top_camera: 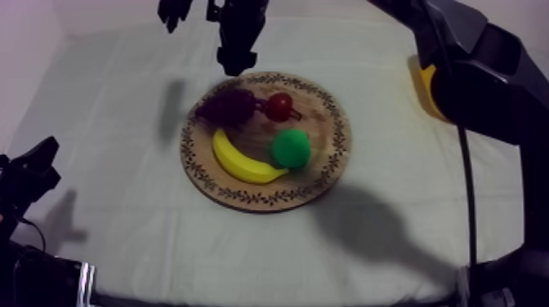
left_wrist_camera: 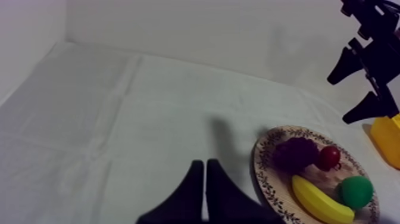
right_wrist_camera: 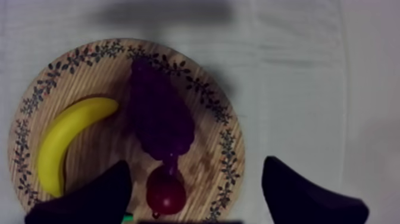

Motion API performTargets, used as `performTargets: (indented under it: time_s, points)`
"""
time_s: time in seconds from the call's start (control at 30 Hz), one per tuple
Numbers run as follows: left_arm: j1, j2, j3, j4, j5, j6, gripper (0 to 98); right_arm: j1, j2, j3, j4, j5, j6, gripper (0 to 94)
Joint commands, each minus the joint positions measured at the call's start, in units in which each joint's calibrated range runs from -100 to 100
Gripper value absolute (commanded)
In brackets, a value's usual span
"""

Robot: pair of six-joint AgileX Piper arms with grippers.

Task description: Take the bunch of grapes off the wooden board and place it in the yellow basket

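Observation:
The dark purple bunch of grapes point(top_camera: 226, 106) point(right_wrist_camera: 158, 116) lies at the far left of the round wooden board point(top_camera: 327, 167) point(right_wrist_camera: 211, 158), beside a small red fruit point(top_camera: 279, 105) point(right_wrist_camera: 165, 190). My right gripper point(top_camera: 203, 45) point(right_wrist_camera: 196, 170) hangs open above the board's far side, with the grapes and red fruit below the gap and nothing held. My left gripper point(top_camera: 33, 175) point(left_wrist_camera: 205, 164) rests shut at the table's near left, well short of the board. The yellow basket point(top_camera: 429, 86) point(left_wrist_camera: 387, 140) stands at the far right, partly hidden behind the right arm.
A banana point(top_camera: 243, 161) point(right_wrist_camera: 62, 140) and a round green fruit point(top_camera: 291, 149) point(left_wrist_camera: 356, 192) lie on the board's near half. The right arm point(top_camera: 474, 65) reaches in from the upper right. Bare cloth point(top_camera: 106, 122) surrounds the board.

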Motion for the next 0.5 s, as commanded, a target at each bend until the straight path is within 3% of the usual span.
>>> performTargets:
  time_s: [0.0,0.47]
  points:
    - [0.00,0.00,-0.03,0.02,0.01,0.00,0.1,-0.02,0.36,0.08,-0.15,0.01,0.60,65.3]
    - [0.00,0.00,-0.03,0.02,0.01,0.00,0.1,-1.31,7.56,-1.11,-0.63,0.01,2.92,64.3]
